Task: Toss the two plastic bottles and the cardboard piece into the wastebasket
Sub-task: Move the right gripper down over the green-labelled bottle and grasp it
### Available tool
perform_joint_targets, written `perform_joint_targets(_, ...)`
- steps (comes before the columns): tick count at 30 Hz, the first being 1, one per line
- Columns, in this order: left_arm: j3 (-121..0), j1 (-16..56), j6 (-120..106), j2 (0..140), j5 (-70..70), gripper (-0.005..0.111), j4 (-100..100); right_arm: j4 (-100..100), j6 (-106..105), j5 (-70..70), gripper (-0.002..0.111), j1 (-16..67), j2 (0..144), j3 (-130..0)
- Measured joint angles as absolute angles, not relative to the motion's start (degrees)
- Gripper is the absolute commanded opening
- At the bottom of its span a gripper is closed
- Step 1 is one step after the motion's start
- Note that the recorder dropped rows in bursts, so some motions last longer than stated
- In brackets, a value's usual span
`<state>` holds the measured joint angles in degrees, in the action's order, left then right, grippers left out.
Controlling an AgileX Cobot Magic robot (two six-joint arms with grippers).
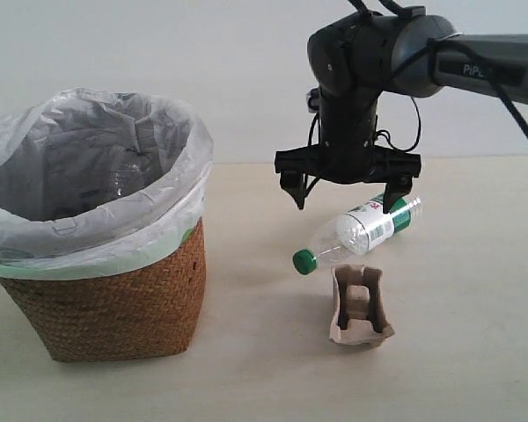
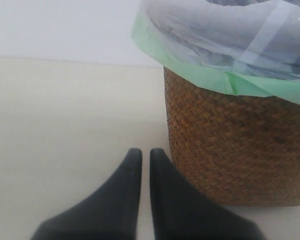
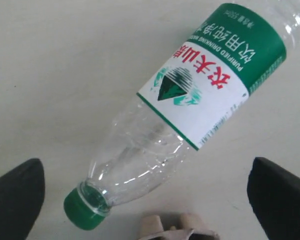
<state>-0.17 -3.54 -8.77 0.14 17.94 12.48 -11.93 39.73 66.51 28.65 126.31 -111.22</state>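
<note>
Right gripper (image 1: 347,203) points down, jaws spread wide; left gripper (image 2: 141,154) jaws together

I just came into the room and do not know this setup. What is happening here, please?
The right gripper hangs open above the green-capped bottle, which lies on its side on the table; it grips nothing. The cardboard piece sits on the table just by the bottle's cap. The wastebasket stands to the left, and what looks like a clear bottle lies inside it. The left gripper is shut and raised beside the wastebasket, holding nothing.
</note>
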Motion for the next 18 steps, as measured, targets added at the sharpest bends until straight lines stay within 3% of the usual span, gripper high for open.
perform_joint_targets(18, -0.17, -3.54, -8.77, 0.14, 17.94, 0.006, 12.48, -7.53, 44.19, 61.75, 0.101, 28.65, 132.84, -111.22)
